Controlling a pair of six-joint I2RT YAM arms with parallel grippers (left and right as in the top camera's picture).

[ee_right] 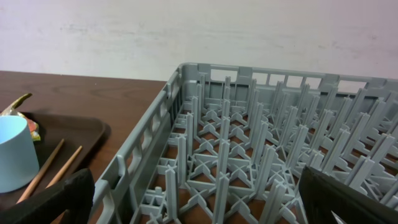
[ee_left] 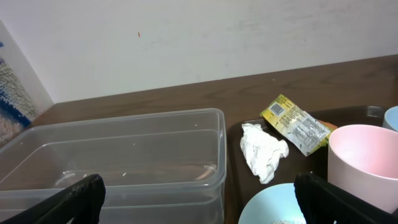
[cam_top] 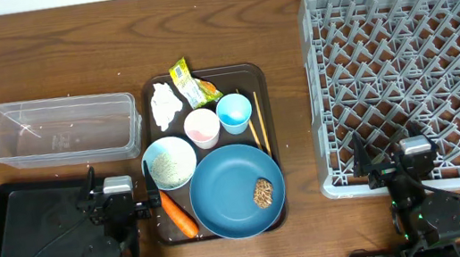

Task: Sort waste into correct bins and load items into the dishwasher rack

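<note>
The left arm [cam_top: 107,249] and right arm [cam_top: 427,213] are black, each with a silver-grey wrist block and thin black cable.

Left pincer [cam_top: 117,175], right pincer [cam_top: 388,148]: both agape

Table [cam_top: 215,22]: tub [cam_top: 59,130], tray [cam_top: 35,219], serving-tray [cam_top: 239,77], rack [cam_top: 410,58]

Surface [cam_top: 197,25]: dark wood grain, low sheen. Tub [cam_top: 59,134]: clear glossy plastic. Dishwasher rack [cam_top: 412,76]: matt grey plastic. Black tray [cam_top: 26,220]: smooth, slight gloss. Tissue [cam_top: 166,106]: crumpled white paper. Snack wrapper [cam_top: 192,81]: shiny film. Chopsticks [cam_top: 257,116]: bare wood. Blue plate [cam_top: 230,191]: smooth, glossy.
</note>
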